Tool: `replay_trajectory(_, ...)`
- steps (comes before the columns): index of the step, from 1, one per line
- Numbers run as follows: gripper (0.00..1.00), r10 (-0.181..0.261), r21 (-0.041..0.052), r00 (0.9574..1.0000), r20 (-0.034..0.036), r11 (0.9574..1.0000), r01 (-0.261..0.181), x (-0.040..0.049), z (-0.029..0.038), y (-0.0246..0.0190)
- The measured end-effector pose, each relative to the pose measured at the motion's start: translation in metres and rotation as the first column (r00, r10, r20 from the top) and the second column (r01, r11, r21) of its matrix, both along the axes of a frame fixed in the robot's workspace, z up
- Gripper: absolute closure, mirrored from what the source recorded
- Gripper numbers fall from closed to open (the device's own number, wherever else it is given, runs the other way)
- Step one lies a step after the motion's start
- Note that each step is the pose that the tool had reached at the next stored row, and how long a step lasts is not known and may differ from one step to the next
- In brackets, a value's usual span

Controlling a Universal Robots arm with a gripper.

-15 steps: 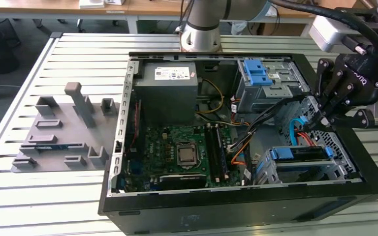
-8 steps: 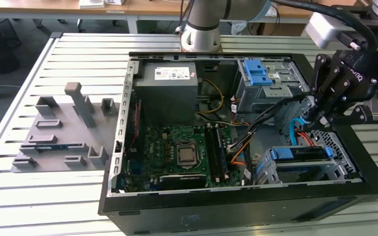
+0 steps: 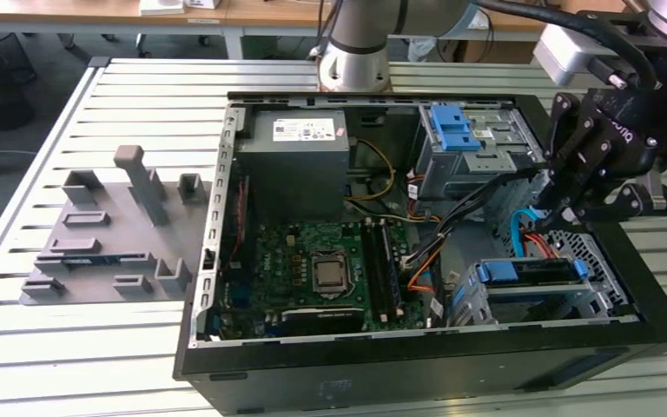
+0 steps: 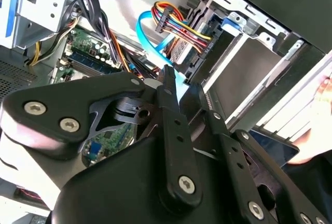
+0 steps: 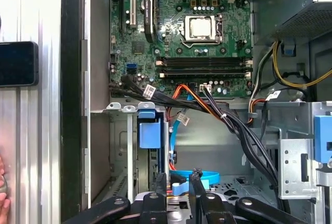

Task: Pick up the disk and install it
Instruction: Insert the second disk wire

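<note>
Hovering over the open computer case (image 3: 212, 261), the gripper (image 3: 559, 213) is sitting at about three o'clock of the case in the exterior view. Its fingers (image 5: 161, 182) are drawn narrow with a small gap between them, and they are gripping nothing. The disk (image 3: 531, 271) is lying at about five o'clock of the case. It is resting in the lower drive cage (image 3: 594, 304) with its blue bracket facing up, so it appears to be seated already, not carried. The gripper is hanging just above and behind it, at the disk's one o'clock, probably because that is the only free gap among the wiring. A light blue cable (image 5: 202, 177) is running just past the fingertips in the first wrist view. The power supply box (image 3: 293, 161) is filling the case's eleven o'clock corner, well apart from this work. A grey fixture plate (image 3: 102, 252) is lying outside the case at nine o'clock.
</note>
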State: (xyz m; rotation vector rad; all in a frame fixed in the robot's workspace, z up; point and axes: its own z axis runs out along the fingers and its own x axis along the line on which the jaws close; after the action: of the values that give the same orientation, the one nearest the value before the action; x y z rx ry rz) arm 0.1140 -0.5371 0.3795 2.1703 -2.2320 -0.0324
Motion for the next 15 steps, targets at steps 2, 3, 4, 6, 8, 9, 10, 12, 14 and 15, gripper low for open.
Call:
replay_trajectory(2, 0.69, 0.000, 0.0002, 1.0000, 0.0000, 1.0000, 0.000, 0.0000, -0.0025, 0.0015)
replay_trajectory(3, 0.69, 0.000, 0.0001, 1.0000, 0.0000, 1.0000, 0.000, 0.0000, -0.0038, 0.0023)
replay_trajectory(4, 0.69, 0.000, 0.0003, 1.0000, 0.0000, 1.0000, 0.000, -0.0001, -0.0056, 0.0030)
replay_trajectory(6, 0.69, 0.000, 0.0003, 1.0000, 0.0000, 1.0000, 0.000, -0.0001, -0.0089, 0.0036)
replay_trajectory(8, 0.69, 0.000, 0.0003, 1.0000, 0.0000, 1.0000, 0.000, -0.0002, -0.0121, 0.0038)
replay_trajectory(9, 0.69, 0.000, 0.0004, 1.0000, 0.0000, 1.0000, 0.000, -0.0002, -0.0136, 0.0038)
replay_trajectory(10, 0.69, 0.000, 0.0003, 1.0000, 0.0000, 1.0000, 0.000, -0.0002, -0.0146, 0.0039)
replay_trajectory(12, 0.69, 0.000, 0.0001, 1.0000, 0.0000, 1.0000, 0.000, -0.0002, -0.0156, 0.0039)
replay_trajectory(14, 0.70, 0.000, 0.0089, 1.0000, 0.0000, 1.0000, 0.000, -0.0002, -0.0163, 0.0038)
replay_trajectory(15, 0.76, 0.000, 0.0186, 1.0000, 0.0000, 0.9998, 0.000, -0.0002, -0.0167, 0.0039)
